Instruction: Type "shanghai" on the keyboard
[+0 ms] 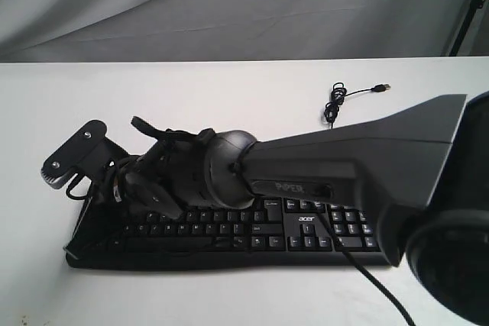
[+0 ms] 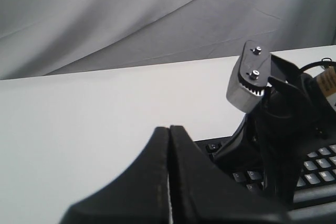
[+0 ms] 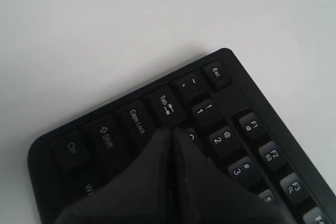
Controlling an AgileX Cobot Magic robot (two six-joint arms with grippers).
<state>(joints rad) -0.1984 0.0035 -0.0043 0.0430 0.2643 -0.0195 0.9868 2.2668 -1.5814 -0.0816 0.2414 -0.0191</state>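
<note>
The black keyboard (image 1: 306, 243) lies along the table's near side with its white acer logo right of the letter keys. My right arm reaches across it from the right. Its right gripper (image 1: 126, 196) is shut and hangs over the keyboard's left end. In the right wrist view the shut right gripper (image 3: 172, 130) has its tips at the seam between Tab and Q, covering the keys below; contact with the keyboard (image 3: 233, 72) cannot be told. The left gripper (image 2: 169, 129) is shut and empty, beside the left end of the keyboard (image 2: 315, 174), and is not seen in the exterior view.
A thin black USB cable (image 1: 336, 101) lies coiled on the white table (image 1: 229, 97) behind the keyboard. A black cable (image 1: 367, 272) crosses the number pad towards the near edge. The right arm's grey camera mount (image 2: 249, 77) stands close to the left gripper. A grey backdrop hangs behind.
</note>
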